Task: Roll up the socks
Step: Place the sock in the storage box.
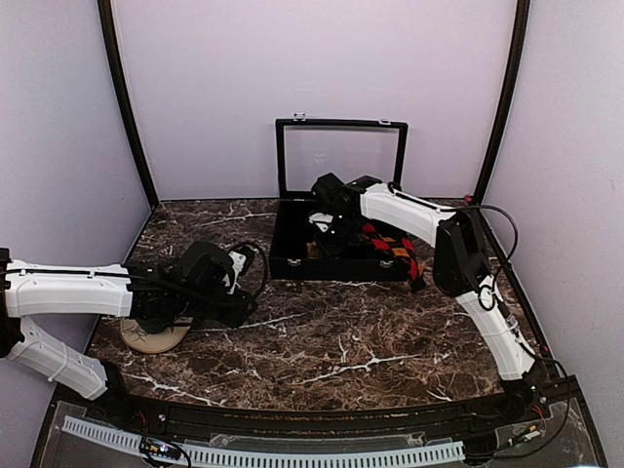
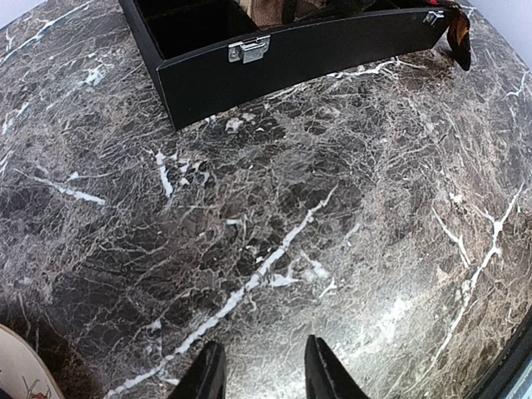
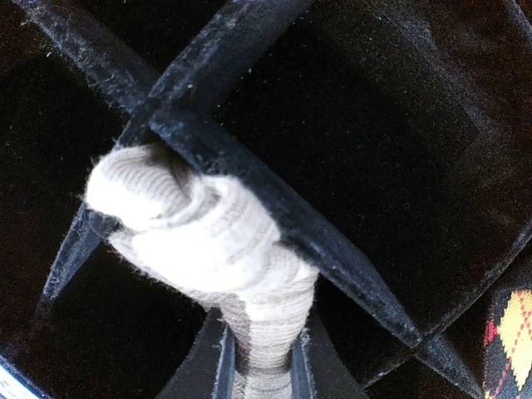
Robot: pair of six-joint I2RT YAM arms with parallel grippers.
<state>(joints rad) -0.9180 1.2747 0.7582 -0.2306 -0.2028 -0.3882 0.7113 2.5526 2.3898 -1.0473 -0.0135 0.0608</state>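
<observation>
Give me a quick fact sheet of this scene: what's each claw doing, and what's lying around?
Right gripper: shut on rolled beige ribbed sock, over the dividers
Box: black divided case, lid open
Left gripper: open, empty, above brown marble table
Also: red-yellow argyle sock at case's right end; flat tan item under left arm

Clearance: tabletop open, box interior tight.
Bare marble table (image 2: 332,208) gives free passage from the left gripper (image 2: 262,374) to the box (image 2: 291,58) front wall. Inside, crossing dividers (image 3: 249,174) crowd the rolled sock (image 3: 199,241) clamped in the right gripper (image 3: 264,362). The upright lid (image 1: 340,156) walls off the far side.
</observation>
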